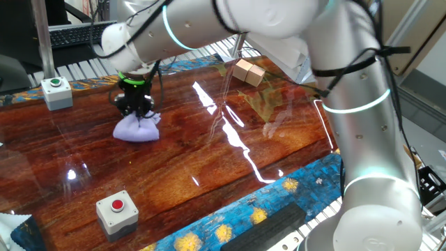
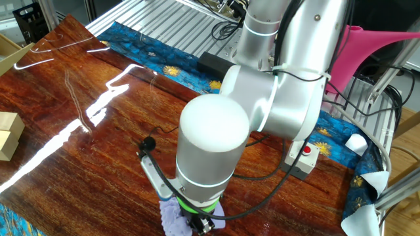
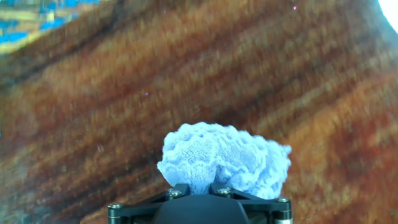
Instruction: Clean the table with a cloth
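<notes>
Though crumpled, cloth (image 1: 137,129) on table (image 1: 209,153)

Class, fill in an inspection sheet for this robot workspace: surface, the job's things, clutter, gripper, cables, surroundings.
Surface: table, glossy wood grain, glare streaks.
Job's things: cloth, lavender wad resting on the table.
Clutter: red-button box, green-button box, cardboard boxes.
Gripper: gripper on top of the cloth, apparently shut on it; fingertips hidden.
Cables: black cable running along the arm.
Surroundings: ribbed metal bench, keyboard, pink funnel shape.
</notes>
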